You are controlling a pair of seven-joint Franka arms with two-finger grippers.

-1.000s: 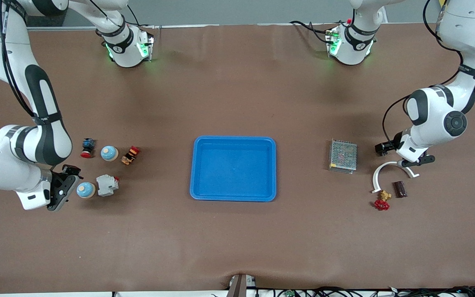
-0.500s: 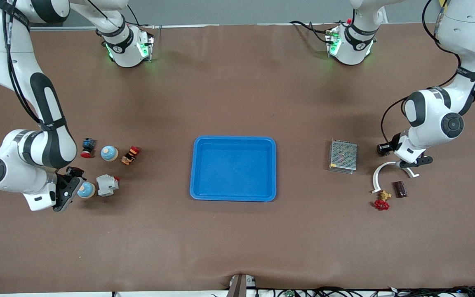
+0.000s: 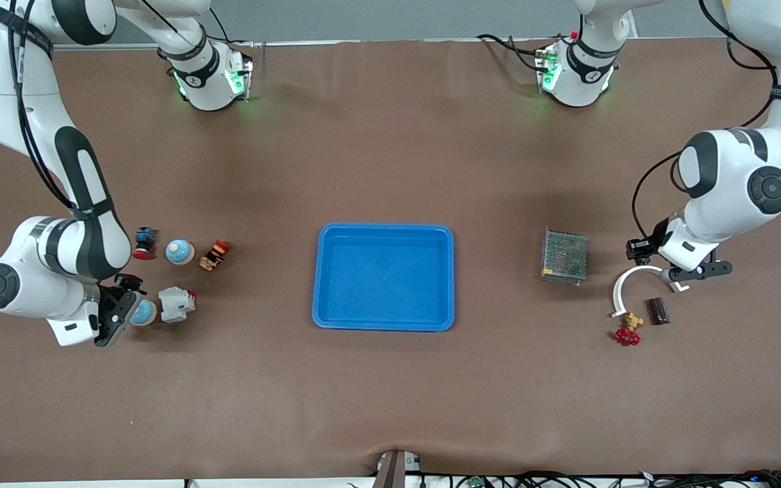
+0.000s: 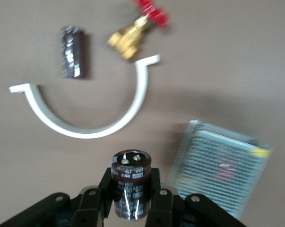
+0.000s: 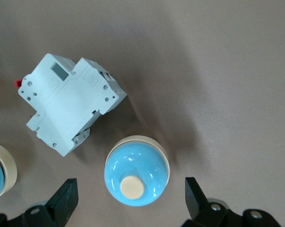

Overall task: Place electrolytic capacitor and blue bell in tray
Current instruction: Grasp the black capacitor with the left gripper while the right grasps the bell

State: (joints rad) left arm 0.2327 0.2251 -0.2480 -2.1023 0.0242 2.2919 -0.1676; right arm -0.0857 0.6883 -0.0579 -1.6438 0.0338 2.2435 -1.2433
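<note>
My left gripper [image 3: 695,270] [image 4: 131,196] is shut on a dark maroon electrolytic capacitor [image 4: 131,182] and holds it over the table beside a white curved bracket [image 3: 624,285]; the wrist hides the capacitor in the front view. My right gripper [image 3: 119,315] [image 5: 133,201] is open and low, with one finger on each side of a blue bell [image 3: 142,313] [image 5: 136,171] with a cream button. Neither finger touches it. The bright-blue tray [image 3: 384,230] sits at the table's middle with nothing in it.
A grey circuit breaker [image 3: 175,303] [image 5: 69,106] lies beside the bell. A second blue bell [image 3: 179,252], a red push button [image 3: 143,242] and an orange switch [image 3: 215,255] are farther from the camera. A metal mesh box [image 3: 564,255], a brown cylinder [image 3: 657,310] and a red-handled brass valve [image 3: 628,331] surround the bracket.
My right gripper has moved in over the nearer blue bell and now straddles it. My left gripper has risen higher over the table.
</note>
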